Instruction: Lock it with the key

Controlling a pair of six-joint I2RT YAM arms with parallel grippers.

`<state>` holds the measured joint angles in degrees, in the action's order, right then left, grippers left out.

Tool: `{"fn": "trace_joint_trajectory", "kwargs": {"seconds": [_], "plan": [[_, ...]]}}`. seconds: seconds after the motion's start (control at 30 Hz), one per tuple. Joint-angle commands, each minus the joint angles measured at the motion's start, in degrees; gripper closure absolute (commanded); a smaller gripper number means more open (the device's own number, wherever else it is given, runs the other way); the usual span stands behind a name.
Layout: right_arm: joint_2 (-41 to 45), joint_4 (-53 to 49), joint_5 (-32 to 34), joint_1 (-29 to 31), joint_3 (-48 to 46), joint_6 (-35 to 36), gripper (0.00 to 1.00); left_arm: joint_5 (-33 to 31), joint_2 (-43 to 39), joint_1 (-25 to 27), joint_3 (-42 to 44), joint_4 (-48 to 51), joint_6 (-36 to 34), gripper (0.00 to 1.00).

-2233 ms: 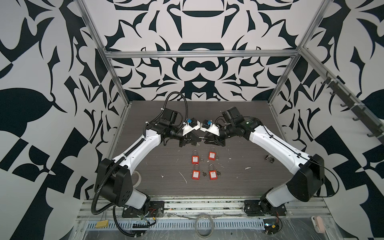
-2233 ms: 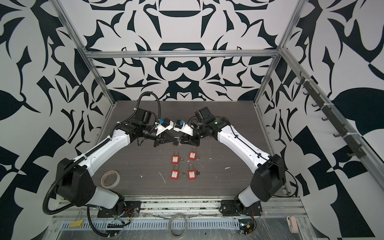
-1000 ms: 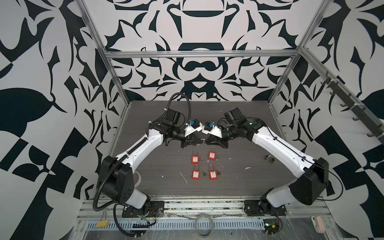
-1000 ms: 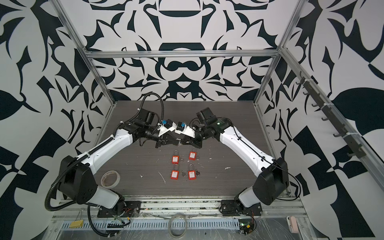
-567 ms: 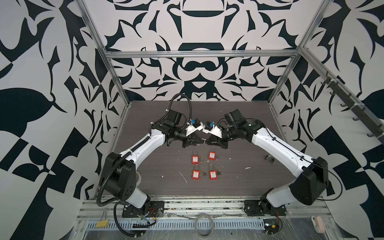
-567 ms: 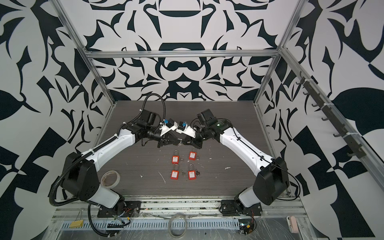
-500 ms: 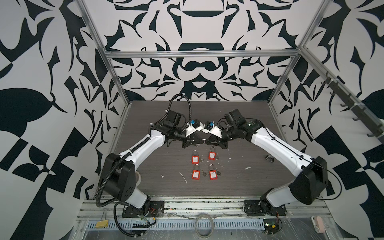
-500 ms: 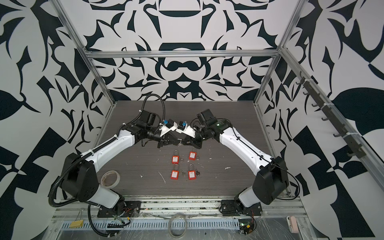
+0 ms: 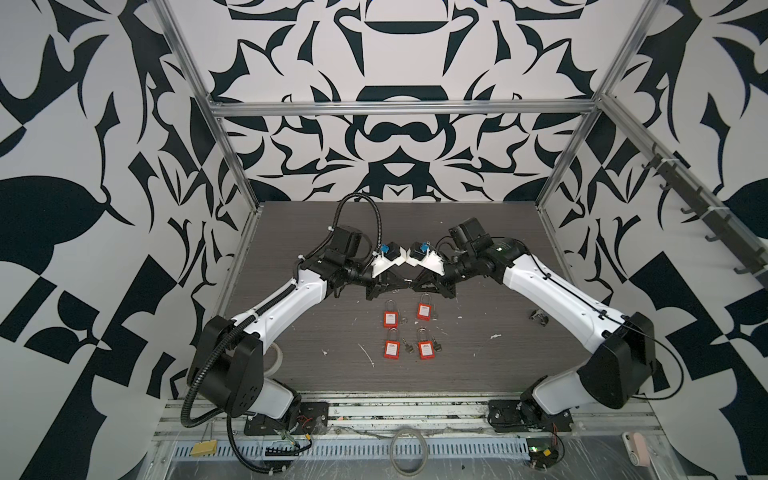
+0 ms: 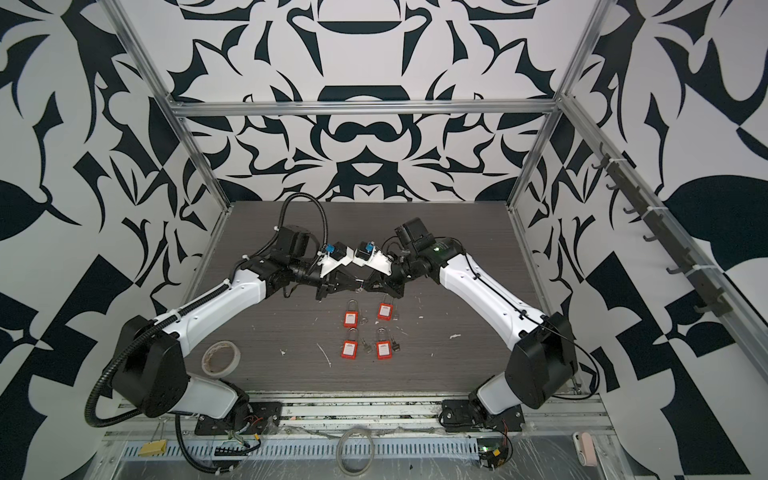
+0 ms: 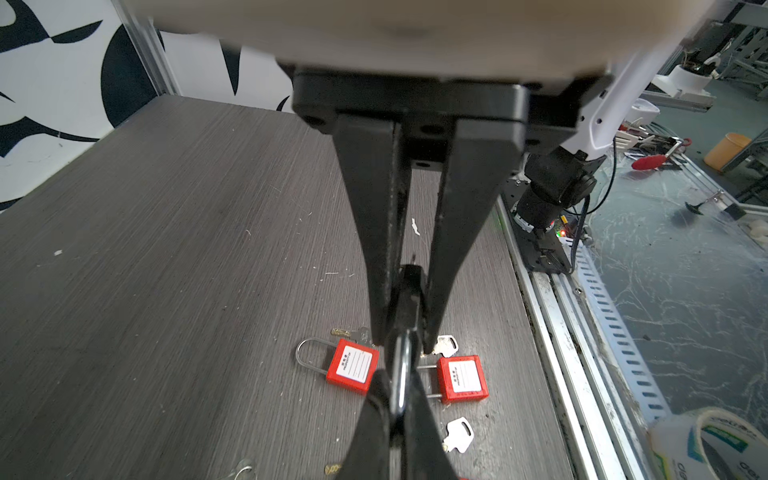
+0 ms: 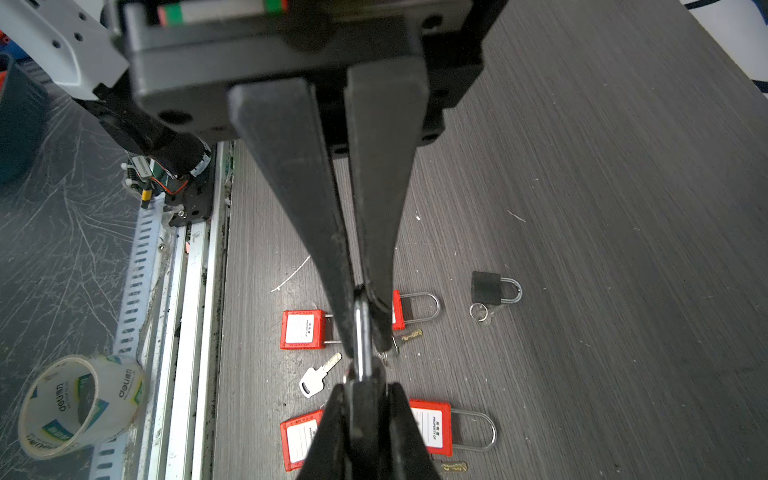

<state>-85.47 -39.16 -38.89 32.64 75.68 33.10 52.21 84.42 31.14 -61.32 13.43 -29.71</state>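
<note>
The dark wooden table (image 9: 478, 374) fills the floor of the black and white box. Two big white and black arms reach in from the near edge. The left arm (image 9: 286, 303) and the right arm (image 9: 552, 299) lean in until their tips meet over the middle of the table, a bit toward the back.

A roll of clear tape (image 10: 221, 357) sits near the base of the left arm.

Four red padlocks (image 9: 392, 349) lie flat on the table in a little square, two in front and two behind. They are just in front of the place where the arms meet. A small key lies beside each one.

The left gripper (image 11: 403, 343) is squeezed tight on the shiny metal loop of a small black padlock (image 11: 411, 291). It holds it up off the table. The padlock's body sticks out toward the other arm.

The right gripper (image 12: 365, 332) is pinched on that body, so both grippers hold the same padlock, tip to tip, above the red ones.

A second black padlock (image 12: 488, 286) lies flat on the table by itself, off on the right arm's side. A small key ring (image 12: 479, 311) touches it.

A flat silver key (image 12: 318, 378) lies between two of the red padlocks.
</note>
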Motion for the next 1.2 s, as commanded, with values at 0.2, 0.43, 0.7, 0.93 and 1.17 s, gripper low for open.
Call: {"fn": "trace_joint_trajectory", "kwargs": {"seconds": [0.2,0.43,0.7,0.93,1.17], "plan": [[-1.16,30.45,-0.12,4.18,1.16,-1.6,1.0,11.45,3.55,8.25,-0.9,-7.1,5.57,1.0],[-1.12,34.19,-1.55,4.99,0.57,-1.83,1.0,12.32,5.39,8.49,-1.59,-7.51,6.36,1.0],[-1.54,37.33,-11.23,3.71,1.77,-11.59,1.0,6.51,1.9,10.31,2.36,-7.66,-2.54,1.0],[-3.02,28.13,-15.55,2.52,6.93,-12.26,1.0,-1.37,-1.65,13.44,6.21,-6.45,-10.27,1.0],[-2.06,29.67,-8.89,3.62,4.73,-5.7,1.0,1.06,-0.68,15.01,6.58,-10.87,-5.75,1.0]]}}
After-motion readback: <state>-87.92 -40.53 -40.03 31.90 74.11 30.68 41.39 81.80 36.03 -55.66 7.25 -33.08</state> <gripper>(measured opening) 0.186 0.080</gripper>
